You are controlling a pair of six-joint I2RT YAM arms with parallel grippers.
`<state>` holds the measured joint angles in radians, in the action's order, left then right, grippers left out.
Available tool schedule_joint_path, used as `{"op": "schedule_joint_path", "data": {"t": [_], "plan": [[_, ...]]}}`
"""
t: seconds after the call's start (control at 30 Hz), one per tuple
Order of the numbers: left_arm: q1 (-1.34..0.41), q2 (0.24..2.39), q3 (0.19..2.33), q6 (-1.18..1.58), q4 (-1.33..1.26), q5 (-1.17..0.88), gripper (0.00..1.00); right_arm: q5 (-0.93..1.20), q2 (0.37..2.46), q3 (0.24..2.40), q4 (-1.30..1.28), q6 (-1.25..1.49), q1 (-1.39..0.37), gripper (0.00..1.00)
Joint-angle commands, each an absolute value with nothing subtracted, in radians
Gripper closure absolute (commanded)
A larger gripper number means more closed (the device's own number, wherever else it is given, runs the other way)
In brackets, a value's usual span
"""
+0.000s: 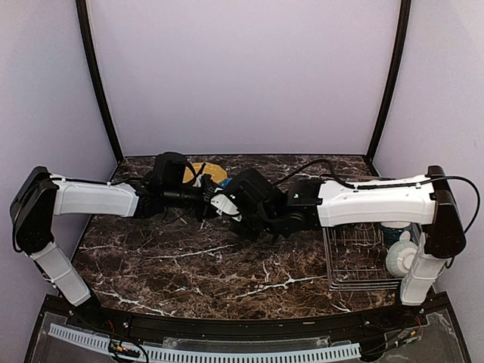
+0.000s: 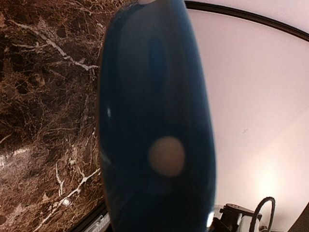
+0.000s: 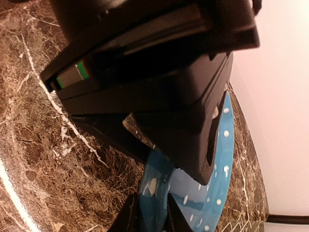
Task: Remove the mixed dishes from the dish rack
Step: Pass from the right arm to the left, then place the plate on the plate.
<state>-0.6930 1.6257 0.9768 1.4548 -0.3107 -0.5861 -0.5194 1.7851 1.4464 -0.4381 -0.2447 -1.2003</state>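
The blue white-dotted plate (image 3: 219,183) is held on edge above the marble, between the two arms. My right gripper (image 3: 150,220) is shut on its lower rim, one finger on each face. My left gripper (image 3: 203,121) reaches in from the other side, and the plate stands between its jaws. In the left wrist view the plate (image 2: 154,96) fills the middle and hides the fingers, so their grip does not show. In the top view the left gripper (image 1: 203,195) and right gripper (image 1: 227,206) meet left of centre. The dish rack (image 1: 363,257) stands at the right.
A yellow plate (image 1: 210,172) lies on the marble just behind the meeting grippers. A pale teal-and-white bowl (image 1: 401,257) sits at the rack's right side, partly behind the right arm. Dark posts and the pale walls close in the back and sides.
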Motion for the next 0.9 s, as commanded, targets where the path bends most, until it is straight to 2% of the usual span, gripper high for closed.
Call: {"op": "schedule_joint_path", "data": {"t": [0.0, 0.07, 0.3, 0.47, 0.6, 0.73, 0.87], "plan": [[-0.694, 1.633, 0.991, 1.292, -0.384, -0.634, 0.95, -0.539, 1.678, 1.429, -0.375, -0.222, -1.201, 0.86], [-0.684, 1.637, 0.996, 1.266, -0.372, -0.632, 0.99, -0.543, 1.661, 1.41, -0.389, -0.2, -1.2, 0.74], [-0.582, 1.626, 1.012, 1.083, -0.311, -0.655, 0.99, -0.568, 1.556, 1.319, -0.459, -0.1, -1.2, 0.26], [-0.455, 1.627, 1.018, 1.008, -0.371, -0.738, 0.99, -0.59, 1.426, 1.238, -0.501, -0.005, -1.194, 0.04], [-0.381, 1.668, 1.072, 0.949, -0.36, -0.79, 0.99, -0.568, 1.342, 1.186, -0.556, 0.136, -1.161, 0.01], [-0.304, 1.704, 1.124, 0.925, -0.352, -0.789, 0.99, -0.472, 1.29, 1.171, -0.623, 0.335, -1.099, 0.01], [-0.233, 1.756, 1.189, 0.914, -0.369, -0.799, 0.99, -0.355, 1.268, 1.185, -0.636, 0.416, -1.066, 0.01]]}}
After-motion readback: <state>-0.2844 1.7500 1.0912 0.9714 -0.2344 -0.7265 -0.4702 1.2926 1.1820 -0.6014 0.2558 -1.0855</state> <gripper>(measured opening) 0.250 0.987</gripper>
